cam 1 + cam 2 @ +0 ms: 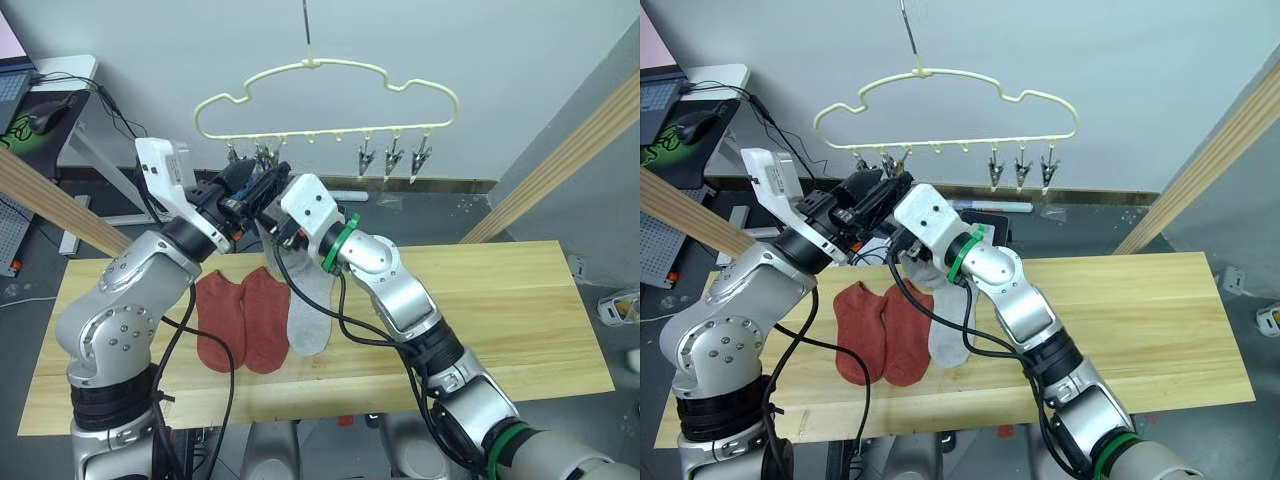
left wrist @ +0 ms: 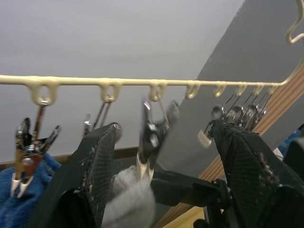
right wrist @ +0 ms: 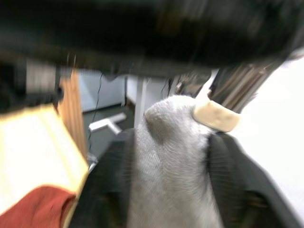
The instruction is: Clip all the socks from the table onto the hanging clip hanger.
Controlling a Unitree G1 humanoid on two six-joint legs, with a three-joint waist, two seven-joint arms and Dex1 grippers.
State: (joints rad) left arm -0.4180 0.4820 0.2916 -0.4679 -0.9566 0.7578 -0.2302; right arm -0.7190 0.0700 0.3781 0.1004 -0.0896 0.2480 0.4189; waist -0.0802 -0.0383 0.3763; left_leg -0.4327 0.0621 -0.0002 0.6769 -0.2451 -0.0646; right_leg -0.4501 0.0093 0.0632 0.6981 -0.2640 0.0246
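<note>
Head view, hanger [image 1: 330, 95]: hung from a hook at 12 o'clock above the table [image 1: 500, 310]; three bare clips [image 1: 392, 158] toward its 3 o'clock end.
Head view, grippers: left gripper [image 1: 262, 185] and right gripper [image 1: 272, 222] raised together just under the hanger's 9 o'clock clips.
Head view, red socks [image 1: 240, 320]: two, flat side by side on the table, at 9 o'clock of a grey sock [image 1: 310, 315] lying flat and touching them.
Left wrist view, left gripper [image 2: 166, 156]: fingers spread wide, released, either side of one clip [image 2: 151, 137].
Left wrist view, second grey sock [image 2: 130, 199]: bunched right below that clip; whether the clip bites it, cannot tell.
Left wrist view, blue sock [image 2: 23, 194]: hanging under the clip at the hanger's end.
Right wrist view, right gripper [image 3: 171, 171]: opening around the second grey sock, its top bulging up between the fingers [image 3: 235, 185], beside a cream-tipped clip end [image 3: 216, 116].
</note>
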